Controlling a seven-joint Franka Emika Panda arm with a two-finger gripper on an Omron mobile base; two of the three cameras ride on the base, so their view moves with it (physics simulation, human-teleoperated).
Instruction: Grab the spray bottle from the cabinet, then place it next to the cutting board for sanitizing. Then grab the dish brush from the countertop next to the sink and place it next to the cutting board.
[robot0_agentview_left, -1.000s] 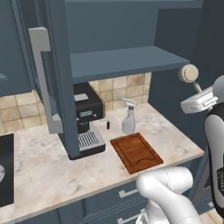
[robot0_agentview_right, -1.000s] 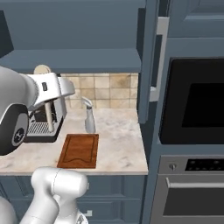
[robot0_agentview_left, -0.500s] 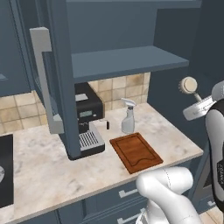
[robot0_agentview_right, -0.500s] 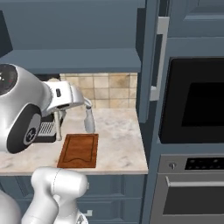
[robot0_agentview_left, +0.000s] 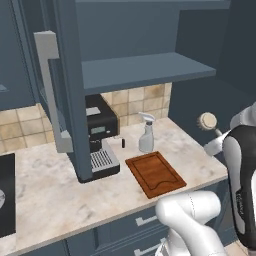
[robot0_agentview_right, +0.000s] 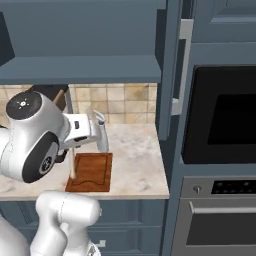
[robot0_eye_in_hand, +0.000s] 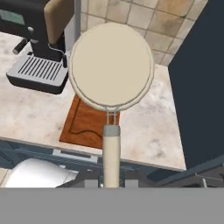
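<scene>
Hand view first: the jaws are pressed onto the slender handle of the dish brush (robot0_eye_in_hand: 111, 157), whose round pale head fills the upper middle of the frame, the handle running straight down between the two finger tips of the gripper (robot0_eye_in_hand: 111, 183). Behind the brush head lies the cutting board (robot0_eye_in_hand: 89, 123) on the beige marbled countertop (robot0_eye_in_hand: 148, 127), with the black coffee machine (robot0_eye_in_hand: 37, 65) on the far side of the board toward the upper left. From the left base view, the brush's round head (robot0_agentview_left: 206, 120) is held in the air off the right end of the countertop, well apart from the board (robot0_agentview_left: 155, 174). The spray bottle (robot0_agentview_left: 146, 133) stands upright just behind the board's far edge, near the tiled wall. Above, the cabinet (robot0_agentview_left: 145, 70) hangs with its door (robot0_agentview_left: 70, 90) swung open, the inner shelf bare.
</scene>
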